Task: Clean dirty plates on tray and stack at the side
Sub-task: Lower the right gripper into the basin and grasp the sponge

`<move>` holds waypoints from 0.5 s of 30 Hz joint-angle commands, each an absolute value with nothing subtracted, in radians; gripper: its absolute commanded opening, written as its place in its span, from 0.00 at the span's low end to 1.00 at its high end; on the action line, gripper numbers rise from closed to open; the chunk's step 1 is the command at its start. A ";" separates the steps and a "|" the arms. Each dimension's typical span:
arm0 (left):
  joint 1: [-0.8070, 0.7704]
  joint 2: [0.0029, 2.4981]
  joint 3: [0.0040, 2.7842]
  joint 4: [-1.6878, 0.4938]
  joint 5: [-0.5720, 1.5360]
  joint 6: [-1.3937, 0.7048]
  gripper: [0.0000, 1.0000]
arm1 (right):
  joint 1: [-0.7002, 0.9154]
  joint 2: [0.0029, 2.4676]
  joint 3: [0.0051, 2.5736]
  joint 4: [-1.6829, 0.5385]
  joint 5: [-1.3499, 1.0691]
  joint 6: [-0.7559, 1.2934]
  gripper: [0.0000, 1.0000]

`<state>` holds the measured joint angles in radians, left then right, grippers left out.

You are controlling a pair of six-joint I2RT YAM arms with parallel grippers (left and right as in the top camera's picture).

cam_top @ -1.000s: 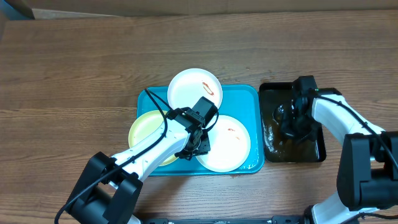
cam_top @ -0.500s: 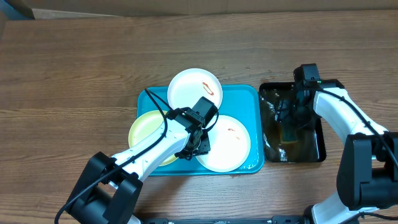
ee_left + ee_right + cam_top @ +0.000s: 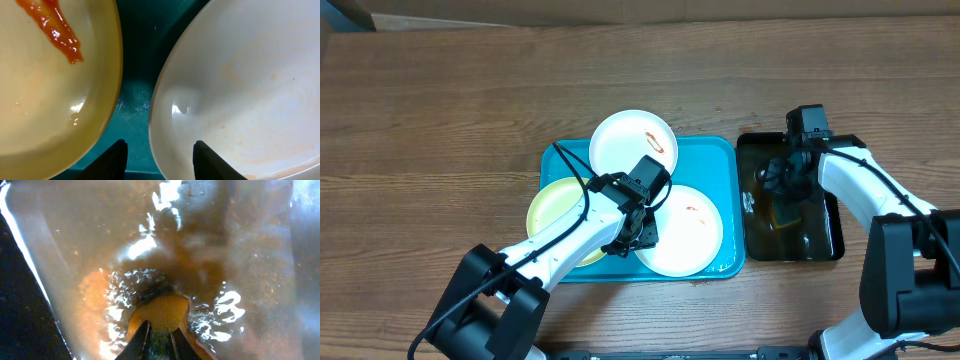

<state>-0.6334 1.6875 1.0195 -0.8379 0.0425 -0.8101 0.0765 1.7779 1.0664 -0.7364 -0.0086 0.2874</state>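
The turquoise tray (image 3: 718, 160) carries three plates. A white plate (image 3: 633, 143) with a red smear overhangs its far rim. A yellow-green plate (image 3: 555, 212) lies at the left and a second white plate (image 3: 685, 228) with a small smear at the right. My left gripper (image 3: 640, 232) hangs low between those two and is open. In the left wrist view the left gripper (image 3: 160, 142) straddles the white plate's (image 3: 240, 90) rim, beside the smeared yellow-green plate (image 3: 45, 85) and a strip of tray (image 3: 135, 100). My right gripper (image 3: 783, 188) is shut on a yellow sponge (image 3: 162, 310).
A black tray (image 3: 836, 242) of brownish water stands right of the turquoise one, and the right gripper (image 3: 161, 327) works in it with the sponge (image 3: 783, 212). Bare wooden table (image 3: 440, 120) surrounds both trays.
The right gripper has shifted a little toward the far end of the black tray, with the sponge. The left arm and the plates have not moved.
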 commanded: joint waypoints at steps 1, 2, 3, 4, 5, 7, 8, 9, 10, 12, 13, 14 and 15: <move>-0.635 1.694 1.016 -0.836 0.053 -0.815 0.45 | 0.077 1.781 1.060 -0.710 0.000 0.284 0.48; -0.635 1.694 1.016 -0.837 0.052 -0.815 0.45 | 0.077 1.781 1.060 -0.708 0.000 0.284 0.68; -0.635 1.694 1.016 -0.837 0.052 -0.815 0.46 | 0.077 1.781 1.060 -0.709 0.000 0.284 0.73; -0.635 1.694 1.016 -0.837 0.053 -0.815 0.46 | 0.077 1.781 1.060 -0.717 -0.001 0.285 0.73; -0.635 1.694 1.016 -0.837 0.052 -0.815 0.46 | 0.077 1.781 1.060 -0.727 -0.001 0.285 0.73; -0.635 1.694 1.016 -0.837 0.052 -0.815 0.46 | 0.077 1.781 1.060 -0.749 -0.001 0.285 0.66; -0.635 1.694 1.016 -0.837 0.053 -0.815 0.46 | 0.078 1.781 1.060 -0.757 -0.001 0.285 0.57; -0.635 1.694 1.016 -0.837 0.053 -0.815 0.46 | 0.078 1.781 1.060 -0.761 -0.001 0.284 0.41; -0.635 1.694 1.016 -0.837 0.053 -0.815 0.46 | 0.078 1.781 1.060 -0.762 -0.001 0.284 0.20; -0.635 1.694 1.016 -0.837 0.052 -0.815 0.46 | 0.078 1.781 1.060 -0.760 0.000 0.284 0.15; -0.635 1.694 1.016 -0.837 0.053 -0.815 0.46 | 0.078 1.781 1.060 -0.757 0.002 0.284 0.26; -0.635 1.694 1.016 -0.837 0.052 -0.815 0.47 | 0.078 1.781 1.060 -0.755 0.005 0.285 0.54; -0.635 1.694 1.016 -0.837 0.053 -0.815 0.47 | 0.076 1.781 1.060 -0.756 0.007 0.285 0.69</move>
<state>-0.6334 1.6875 1.0195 -0.8375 0.0425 -0.8101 0.0784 1.7779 1.0645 -0.7601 -0.0078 0.2863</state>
